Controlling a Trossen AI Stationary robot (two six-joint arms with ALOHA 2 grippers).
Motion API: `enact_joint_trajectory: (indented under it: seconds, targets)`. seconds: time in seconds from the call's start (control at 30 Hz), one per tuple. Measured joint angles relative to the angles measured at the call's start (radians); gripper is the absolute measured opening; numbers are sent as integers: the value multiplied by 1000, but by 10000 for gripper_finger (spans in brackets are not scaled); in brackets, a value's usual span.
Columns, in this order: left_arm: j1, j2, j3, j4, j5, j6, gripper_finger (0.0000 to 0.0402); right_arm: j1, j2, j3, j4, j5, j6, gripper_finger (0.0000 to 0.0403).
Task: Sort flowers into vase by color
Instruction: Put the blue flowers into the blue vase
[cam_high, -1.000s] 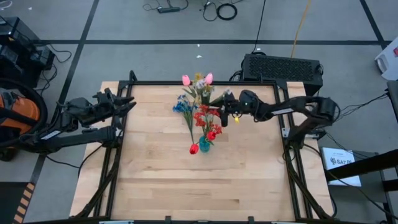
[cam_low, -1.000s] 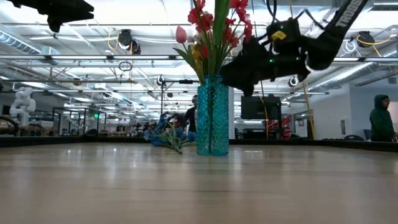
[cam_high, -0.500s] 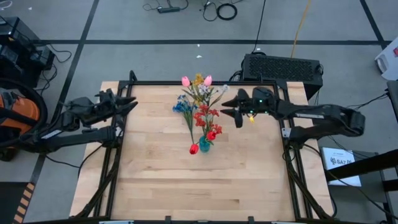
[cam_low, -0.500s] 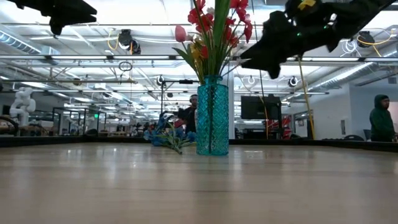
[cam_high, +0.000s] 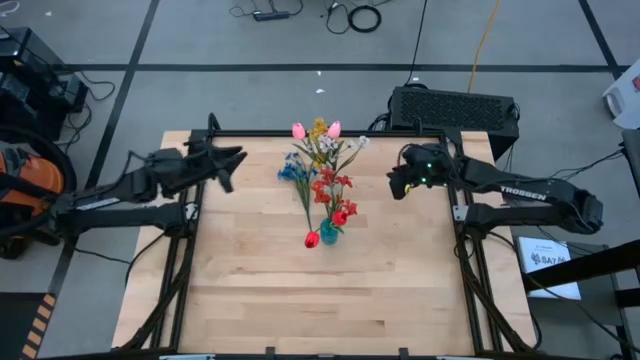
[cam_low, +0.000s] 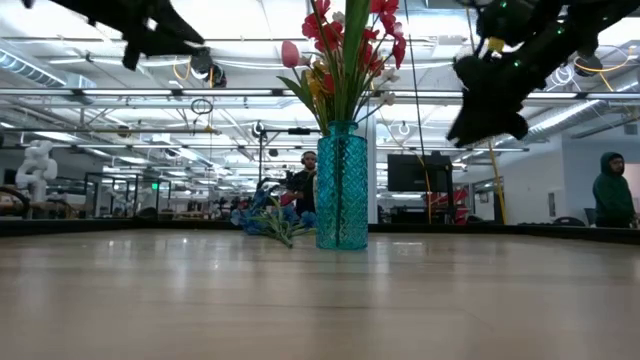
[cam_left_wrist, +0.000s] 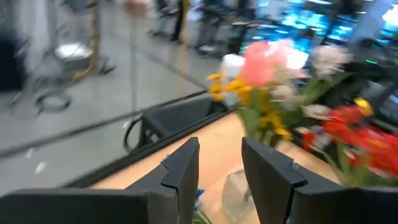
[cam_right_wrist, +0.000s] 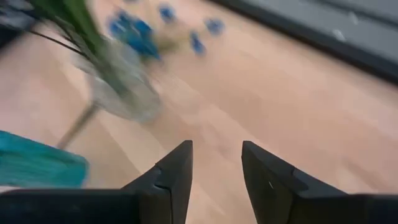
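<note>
1. Since the right gripper (cam_high: 393, 184) has pulled back from the bouquet toward the table's right edge, its fingers parted and holding nothing, the red stems look delivered into the teal vase (cam_high: 328, 233); a second ago it was touching the blooms, and half a second ago it hung just beside them.
2. The left gripper (cam_high: 232, 160), waiting over the far-left corner until now, has swung inward toward the flowers; its fingers are open with nothing between them, so I judge the next pick to be its own.
3. The teal vase stands near the table's middle, upright, red sprays and red tulips (cam_high: 339, 217) rising from it; a clear vase (cam_left_wrist: 238, 194) behind it, toward the far edge, holds pink tulips (cam_high: 298, 130) and yellow and white sprays.
4. The blue flowers (cam_high: 291, 171) lie loose on the wood just left of the vases, unmoved across all frames; they seem the remaining colour to sort.
</note>
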Motion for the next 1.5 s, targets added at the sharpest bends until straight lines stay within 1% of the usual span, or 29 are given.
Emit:
enact_joint_trajectory:
  seconds: [0.1,0.2,0.27,0.37,0.5,0.63,0.73,0.87,1.03,1.1,1.3,1.5]
  targets:
    - [1,90,0,20,-66,-117,129,-29,25,25,-106,1,35,130]
    - [7,201,6,8,-68,-246,129,-49,44,33,-131,-1,43,130]
    - [15,285,20,6,-38,-318,129,-59,52,34,-127,-1,42,130]
    - [31,413,47,7,-1,-380,129,-72,61,35,-127,-2,34,130]
    - [58,557,90,7,49,-504,129,-86,69,34,-127,0,17,130]
    - [84,688,126,6,142,-593,129,-98,79,35,-127,1,3,130]
    - [93,788,154,7,210,-600,129,-108,84,35,-127,23,-18,130]
    - [94,913,198,6,266,-624,129,-119,84,34,-127,79,-17,130]
    - [94,1050,276,5,336,-625,129,-124,84,34,-129,81,-16,130]
    - [93,1098,313,-13,345,-624,129,-124,84,35,-129,81,-16,130]
    - [94,1219,403,-203,341,-598,129,-124,84,34,-130,80,-9,130]
    - [94,1273,411,-221,332,-593,129,-124,84,35,-130,79,-9,130]
